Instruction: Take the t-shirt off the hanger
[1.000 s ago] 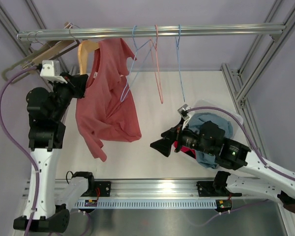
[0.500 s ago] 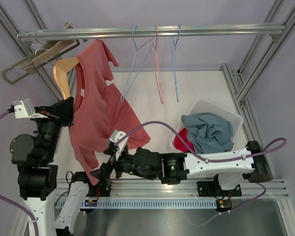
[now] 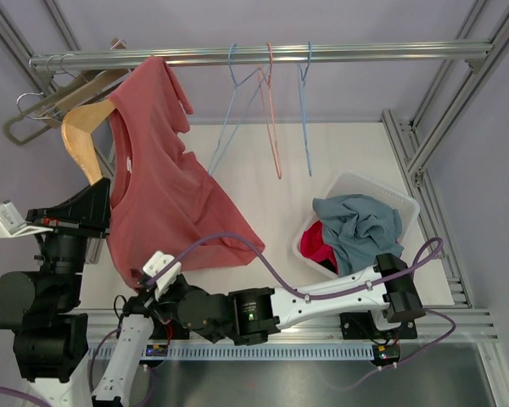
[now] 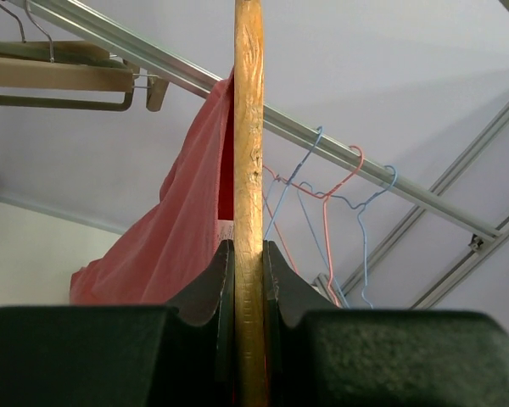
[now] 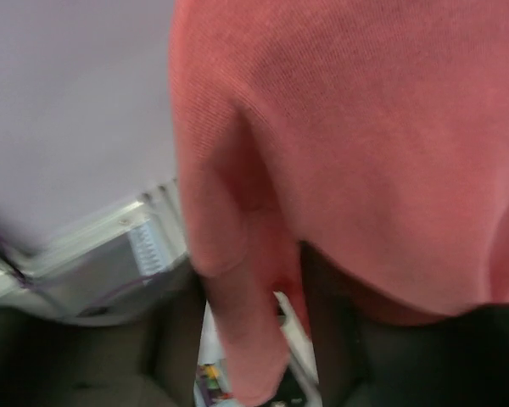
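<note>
The red t-shirt hangs on a wooden hanger, and one shoulder still leans against the rail. My left gripper holds the hanger's lower arm. In the left wrist view, the left gripper is shut tight on the wooden hanger, and the t-shirt drapes to its left. My right gripper is at the shirt's lower sleeve, near the table's front left. The right wrist view is blurred. It shows the right gripper with a hanging fold of the t-shirt between its dark fingers.
Blue and pink wire hangers hang from the rail's middle. Spare wooden hangers hang at its left end. A white basket at the right holds blue and red clothes. Frame posts stand at the right side.
The left arm has drawn the hanger and shirt leftward and nearer. The right arm has swung from the basket to the shirt's lower sleeve, and its jaws are open around a fold.
</note>
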Robot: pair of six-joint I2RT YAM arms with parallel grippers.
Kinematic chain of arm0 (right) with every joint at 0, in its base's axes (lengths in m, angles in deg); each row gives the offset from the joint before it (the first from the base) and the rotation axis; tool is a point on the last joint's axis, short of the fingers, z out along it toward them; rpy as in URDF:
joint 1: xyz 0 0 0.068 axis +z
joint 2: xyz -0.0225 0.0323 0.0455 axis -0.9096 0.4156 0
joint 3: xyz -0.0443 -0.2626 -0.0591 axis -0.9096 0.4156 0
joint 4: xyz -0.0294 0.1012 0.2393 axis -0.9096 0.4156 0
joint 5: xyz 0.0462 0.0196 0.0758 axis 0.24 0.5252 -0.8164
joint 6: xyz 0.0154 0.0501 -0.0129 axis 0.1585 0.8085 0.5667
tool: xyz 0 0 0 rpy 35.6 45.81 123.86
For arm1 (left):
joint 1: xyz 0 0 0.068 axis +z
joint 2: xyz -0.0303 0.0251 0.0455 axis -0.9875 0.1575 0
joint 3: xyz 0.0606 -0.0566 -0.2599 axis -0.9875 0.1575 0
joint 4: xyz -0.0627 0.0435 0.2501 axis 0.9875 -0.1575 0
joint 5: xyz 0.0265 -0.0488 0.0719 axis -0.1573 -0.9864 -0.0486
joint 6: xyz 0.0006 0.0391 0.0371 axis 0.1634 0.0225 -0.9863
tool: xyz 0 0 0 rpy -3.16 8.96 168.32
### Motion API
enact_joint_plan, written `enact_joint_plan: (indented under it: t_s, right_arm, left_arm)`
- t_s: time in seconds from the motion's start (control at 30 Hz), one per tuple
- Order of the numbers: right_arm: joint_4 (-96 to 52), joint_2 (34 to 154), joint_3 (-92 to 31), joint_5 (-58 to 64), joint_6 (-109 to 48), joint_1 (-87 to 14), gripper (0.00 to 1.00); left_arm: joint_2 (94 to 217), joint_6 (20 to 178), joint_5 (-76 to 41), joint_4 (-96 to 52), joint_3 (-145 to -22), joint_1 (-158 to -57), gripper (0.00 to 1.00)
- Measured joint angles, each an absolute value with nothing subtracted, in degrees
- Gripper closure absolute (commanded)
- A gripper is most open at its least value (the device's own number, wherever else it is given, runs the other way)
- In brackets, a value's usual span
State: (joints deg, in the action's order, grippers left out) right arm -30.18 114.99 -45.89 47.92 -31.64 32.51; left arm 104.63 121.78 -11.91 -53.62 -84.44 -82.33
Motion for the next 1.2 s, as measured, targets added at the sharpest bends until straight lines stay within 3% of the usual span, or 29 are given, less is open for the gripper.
enact_joint_plan:
  t_s: [0.03, 0.07, 0.23, 0.5, 0.73, 0.9, 1.2]
  right_arm:
    - [-30.4, 115.1, -45.9, 48.7, -32.5, 32.7, 0.87]
    - [-30.6, 115.2, -46.0, 49.4, -32.7, 32.9, 1.0]
    - [-29.2, 115.2, -47.7, 48.3, -33.9, 35.3, 1.0]
    - [-16.5, 114.9, -48.3, 36.2, -31.3, 44.4, 1.0]
    - [-12.4, 112.0, -43.5, 37.7, -25.7, 43.0, 1.0]
    - [-9.9, 102.4, -33.4, 40.5, -22.8, 40.2, 1.0]
    - [-7.3, 90.7, -33.3, 45.9, -33.8, 32.7, 1.0]
  left_arm:
    - [104.6, 122.0, -11.9, -53.9, -85.0, -82.3, 1.0]
    - [104.6, 122.3, -11.9, -54.1, -85.6, -82.3, 1.0]
    - [104.4, 122.4, -11.8, -54.1, -86.7, -82.3, 1.0]
    - [107.9, 121.7, -12.5, -57.8, -93.1, -82.3, 1.0]
    - [113.4, 121.5, -15.5, -62.2, -105.4, -82.4, 1.0]
    - [113.7, 122.2, -19.2, -62.5, -108.8, -82.4, 1.0]
    - [103.7, 127.0, -25.3, -58.4, -101.3, -82.5, 1.0]
